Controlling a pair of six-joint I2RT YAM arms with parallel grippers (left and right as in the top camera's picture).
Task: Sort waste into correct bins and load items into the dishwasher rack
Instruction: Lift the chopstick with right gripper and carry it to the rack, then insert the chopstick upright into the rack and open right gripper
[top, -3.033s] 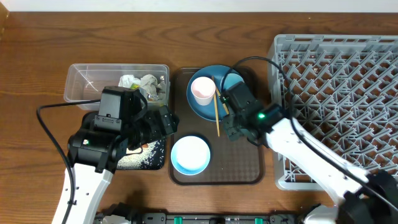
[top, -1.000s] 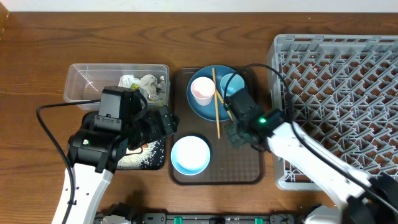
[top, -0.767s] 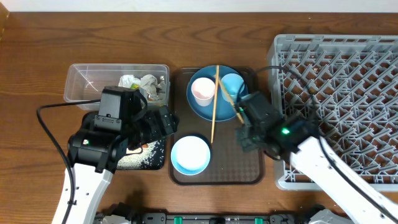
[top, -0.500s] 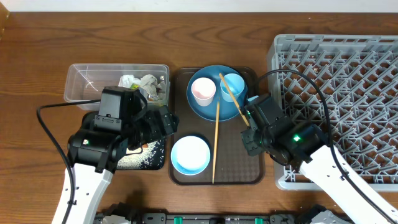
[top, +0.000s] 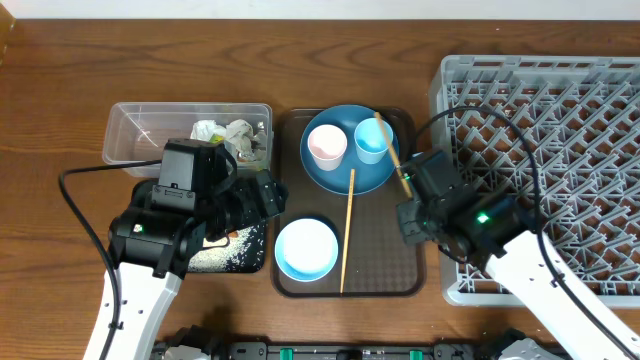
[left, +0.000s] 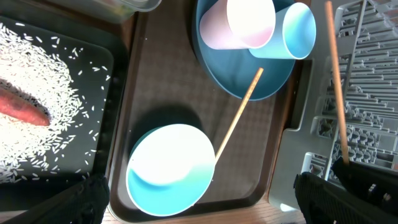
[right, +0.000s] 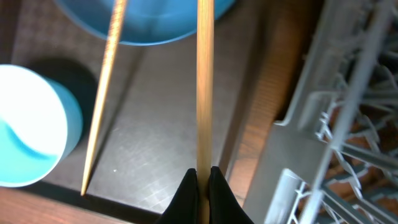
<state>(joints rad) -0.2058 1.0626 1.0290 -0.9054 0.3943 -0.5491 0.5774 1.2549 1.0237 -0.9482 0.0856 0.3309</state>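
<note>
One thin wooden chopstick (right: 204, 93) was clamped in the right pincer (right: 204, 177) beside the unloaded grey plastic lattice rack (top: 560, 130) at 3 o'clock. Second chopstick (top: 347, 230), pink cup (top: 326, 145), light blue cup (top: 371, 140), white bowl (top: 306, 249) and round blue plate (top: 330, 178) sat on the brown tray (top: 385, 250). White paper wads (top: 237, 133) lay in the clear plastic tub (top: 135, 140) at 10 o'clock; left pincer (left: 199, 193) gaped apart.

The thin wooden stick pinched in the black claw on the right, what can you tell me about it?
It is a thin, straight chopstick of pale wood, plain and unmarked. The right gripper is shut on one end; the rest points out over the brown tray's right side towards the round blue plate. Nothing else visibly touches it.
</note>
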